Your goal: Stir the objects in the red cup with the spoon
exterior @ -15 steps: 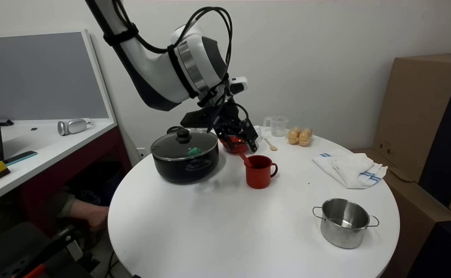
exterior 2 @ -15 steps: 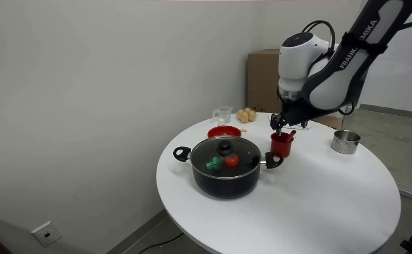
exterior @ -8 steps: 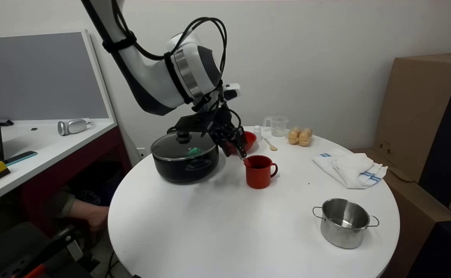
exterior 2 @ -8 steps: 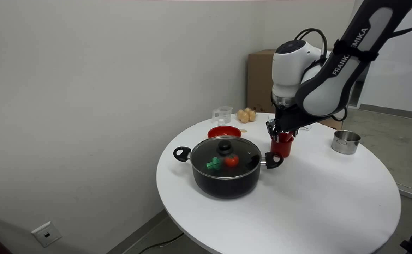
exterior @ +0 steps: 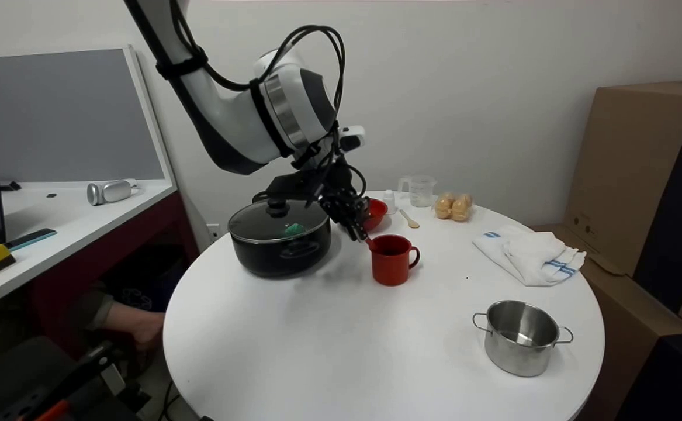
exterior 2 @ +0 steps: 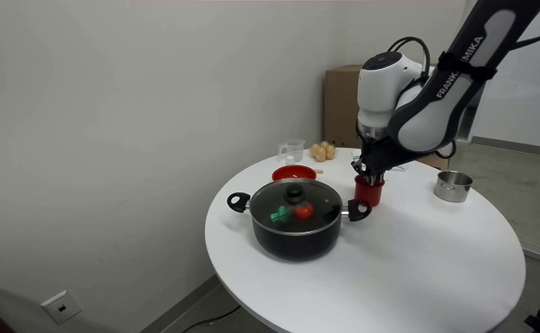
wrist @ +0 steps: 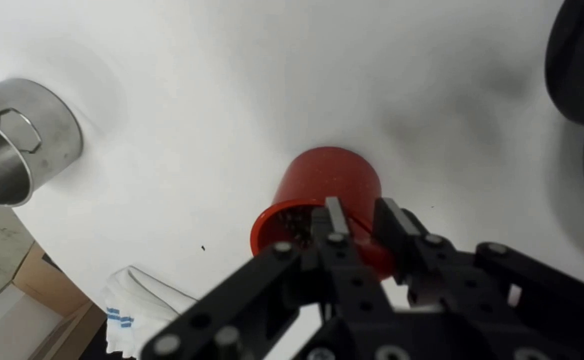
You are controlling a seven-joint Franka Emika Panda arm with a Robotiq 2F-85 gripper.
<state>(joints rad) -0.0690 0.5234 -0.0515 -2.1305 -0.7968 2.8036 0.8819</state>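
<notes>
The red cup (exterior: 391, 266) stands upright on the white table, its handle turned away from the black pot. A red spoon (wrist: 374, 258) leans in it, with the handle sticking out over the rim. My gripper (wrist: 359, 207) is at the cup's mouth, shut on that handle, which lies between the two finger pads. Small dark objects (wrist: 296, 222) show inside the cup in the wrist view, partly covered by a finger. In an exterior view the gripper (exterior 2: 376, 179) hides the spoon. The spoon's lower end is out of sight inside the cup.
Close beside the arm stands a lidded black pot (exterior 2: 295, 243), a side handle pointing toward the cup. Behind are a red bowl (exterior 2: 294, 172), a small wooden spoon (exterior: 409, 219) and a measuring cup (exterior: 421, 192). A steel pot (exterior: 519, 351) and a towel (exterior: 530, 257) lie farther off.
The arm has come down and slightly toward the black pot, bringing the gripper to the cup's rim. Its fingers have closed on the spoon handle. The cup has stayed in place.
</notes>
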